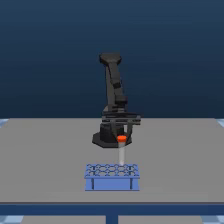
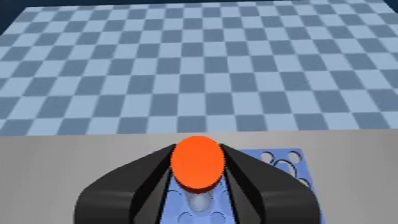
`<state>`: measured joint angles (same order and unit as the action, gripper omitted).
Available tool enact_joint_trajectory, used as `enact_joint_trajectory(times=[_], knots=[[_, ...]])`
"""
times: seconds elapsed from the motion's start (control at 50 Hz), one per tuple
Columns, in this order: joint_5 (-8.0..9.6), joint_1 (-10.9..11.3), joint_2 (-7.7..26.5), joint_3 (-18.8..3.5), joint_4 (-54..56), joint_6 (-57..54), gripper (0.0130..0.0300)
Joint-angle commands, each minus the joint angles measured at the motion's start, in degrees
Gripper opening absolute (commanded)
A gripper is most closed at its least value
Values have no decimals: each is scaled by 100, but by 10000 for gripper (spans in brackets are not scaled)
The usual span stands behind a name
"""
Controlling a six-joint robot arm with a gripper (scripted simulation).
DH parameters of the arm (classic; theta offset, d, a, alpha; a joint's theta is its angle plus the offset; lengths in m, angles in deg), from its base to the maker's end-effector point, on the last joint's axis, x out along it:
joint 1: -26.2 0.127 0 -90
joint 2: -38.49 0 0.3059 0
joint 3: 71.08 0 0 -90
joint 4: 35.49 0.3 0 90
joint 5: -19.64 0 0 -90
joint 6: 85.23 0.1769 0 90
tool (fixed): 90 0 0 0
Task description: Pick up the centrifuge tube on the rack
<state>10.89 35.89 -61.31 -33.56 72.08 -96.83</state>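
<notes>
The centrifuge tube (image 1: 121, 151) stands upright, whitish, with an orange-red cap (image 1: 121, 138). Its lower end meets the top of the light-blue rack (image 1: 112, 183) near the rack's back right holes. I cannot tell whether the tip is still inside a hole. My gripper (image 1: 121, 135) hangs straight above the rack, its black fingers closed on the tube at the cap. In the wrist view the orange cap (image 2: 197, 162) sits between the two black fingers (image 2: 138, 185), touching both. The tube body (image 2: 200, 201) shows below the cap, and the rack (image 2: 286, 165) lies underneath.
The rack stands near the front edge of a grey table (image 1: 45, 160). The arm's black base (image 1: 106, 137) sits just behind the rack. Beyond the table a blue checkered floor (image 2: 195, 65) shows in the wrist view.
</notes>
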Motion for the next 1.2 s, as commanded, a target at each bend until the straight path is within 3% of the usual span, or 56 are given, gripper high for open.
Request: enact_joint_trajectory(times=[0.02,0.54,1.2], knots=[[-31,0,-32,-40,430,-563,130],[-275,0,-219,-300,2527,-2693,130],[-463,0,-313,-464,3328,-3513,130]])
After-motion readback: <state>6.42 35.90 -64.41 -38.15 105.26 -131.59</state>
